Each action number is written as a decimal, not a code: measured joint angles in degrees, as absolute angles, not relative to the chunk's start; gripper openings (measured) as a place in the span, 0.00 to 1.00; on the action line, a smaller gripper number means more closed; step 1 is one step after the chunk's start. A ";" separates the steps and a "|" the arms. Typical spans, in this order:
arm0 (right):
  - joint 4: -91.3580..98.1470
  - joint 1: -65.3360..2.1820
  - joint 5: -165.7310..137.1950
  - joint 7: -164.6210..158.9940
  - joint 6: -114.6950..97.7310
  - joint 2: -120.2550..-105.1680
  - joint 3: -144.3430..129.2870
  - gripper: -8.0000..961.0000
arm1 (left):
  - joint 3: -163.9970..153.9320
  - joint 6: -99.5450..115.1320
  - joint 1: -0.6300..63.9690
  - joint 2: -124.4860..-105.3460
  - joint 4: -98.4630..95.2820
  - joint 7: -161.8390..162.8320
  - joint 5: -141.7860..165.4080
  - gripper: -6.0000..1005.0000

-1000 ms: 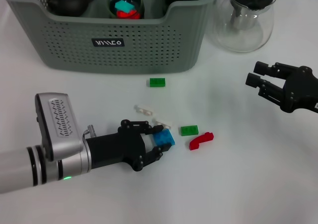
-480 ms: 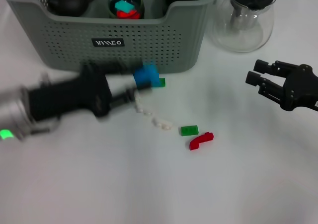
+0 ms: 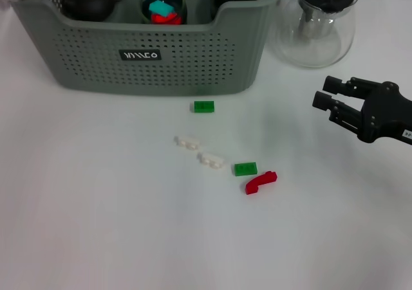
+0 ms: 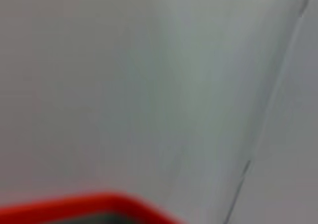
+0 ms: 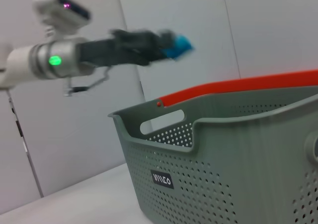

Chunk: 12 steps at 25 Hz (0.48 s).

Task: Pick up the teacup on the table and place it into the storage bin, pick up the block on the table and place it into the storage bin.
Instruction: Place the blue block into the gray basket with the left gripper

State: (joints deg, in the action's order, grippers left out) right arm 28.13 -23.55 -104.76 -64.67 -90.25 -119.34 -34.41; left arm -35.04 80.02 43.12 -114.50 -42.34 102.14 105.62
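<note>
The blue block [image 5: 177,45] is up in the air above the storage bin [image 3: 154,52], clenched at the tip of the left claw [image 5: 166,44]; its long axis cannot be told. The bin stands at the counter's [image 3: 116,206] far edge. The right claw [image 3: 329,99] hovers released near the right edge.

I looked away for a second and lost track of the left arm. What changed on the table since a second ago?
The left end effector lifted the blue block off the table and carried it up out of the head view; the right wrist view shows it gripped high above the storage bin. The right end effector stayed hovering at the right, open. Both green blocks, the red piece and the glass pot did not move.
</note>
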 joint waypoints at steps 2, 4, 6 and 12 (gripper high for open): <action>28.12 -23.55 -104.76 -64.63 -90.26 -119.35 -34.37 0.43 | -40.46 72.89 45.62 -113.61 -42.45 106.69 110.15 0.40; 28.12 -23.55 -104.76 -64.61 -90.26 -119.36 -34.36 0.43 | -43.72 67.78 47.20 -113.69 -42.53 110.06 114.22 0.40; 28.12 -23.55 -104.76 -64.55 -90.25 -119.36 -34.31 0.43 | -46.59 62.76 48.30 -114.34 -42.66 113.14 118.17 0.40; 28.12 -23.55 -104.76 -64.51 -90.26 -119.36 -34.32 0.43 | -54.86 53.73 49.45 -115.64 -43.08 122.82 127.72 0.40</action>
State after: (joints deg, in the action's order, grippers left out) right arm 28.12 -23.55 -104.76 -64.51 -90.26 -119.36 -34.33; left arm -54.86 53.73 49.45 -115.64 -43.08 122.82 127.72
